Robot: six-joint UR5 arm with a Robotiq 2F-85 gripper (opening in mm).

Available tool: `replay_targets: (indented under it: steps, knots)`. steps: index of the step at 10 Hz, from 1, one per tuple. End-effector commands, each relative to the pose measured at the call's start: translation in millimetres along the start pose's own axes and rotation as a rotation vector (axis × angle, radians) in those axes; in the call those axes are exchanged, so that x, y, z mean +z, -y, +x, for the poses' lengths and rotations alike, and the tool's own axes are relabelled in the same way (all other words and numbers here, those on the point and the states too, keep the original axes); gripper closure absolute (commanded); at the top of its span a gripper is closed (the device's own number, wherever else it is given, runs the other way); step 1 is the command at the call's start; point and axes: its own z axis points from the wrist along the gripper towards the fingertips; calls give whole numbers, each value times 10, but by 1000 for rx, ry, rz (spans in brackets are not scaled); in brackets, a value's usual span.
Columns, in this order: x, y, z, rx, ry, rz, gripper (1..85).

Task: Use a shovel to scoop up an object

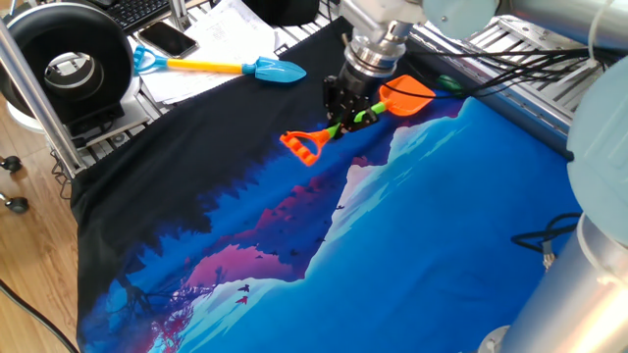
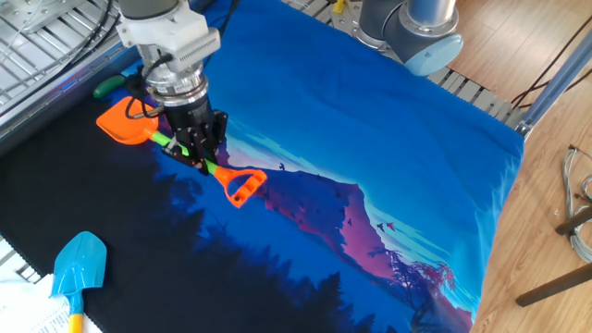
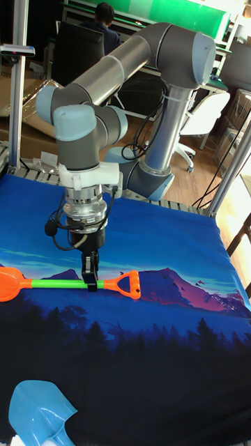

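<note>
The shovel [image 1: 404,96] has an orange blade, a lime-green shaft and an orange D-handle. It lies level just above the blue and black cloth. My gripper [image 1: 345,112] is shut on the shaft, between blade and handle. In the other fixed view the gripper [image 2: 199,154] holds the shovel [image 2: 125,123] with the blade pointing at the object [image 2: 109,86], a small green lump at the cloth's edge, a short gap away. That object [image 1: 448,83] also shows beyond the blade beside black cables. In the tall view the shovel [image 3: 59,283] hangs crosswise under the gripper [image 3: 90,280].
A blue-bladed, yellow-shafted shovel [image 1: 221,67] lies on papers at the cloth's edge; its blade [image 2: 79,264] shows in the other fixed view. A phone [image 1: 167,39] and a black round device [image 1: 69,69] stand beyond it. Black cables [image 1: 510,69] and the arm's base [image 2: 412,28] border the cloth.
</note>
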Motion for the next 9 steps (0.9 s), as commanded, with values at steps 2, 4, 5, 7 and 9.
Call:
replay_targets:
  steps: [2, 4, 5, 7, 9]
  knots:
    - [-69, -21, 198, 14, -3, 5, 833]
    - [-90, -49, 284, 27, -6, 3, 833]
    - [-103, -58, 306, 37, -1, 3, 833]
    - [-143, -62, 345, 72, 8, 6, 833]
    - [-207, -74, 348, 92, 34, 3, 833]
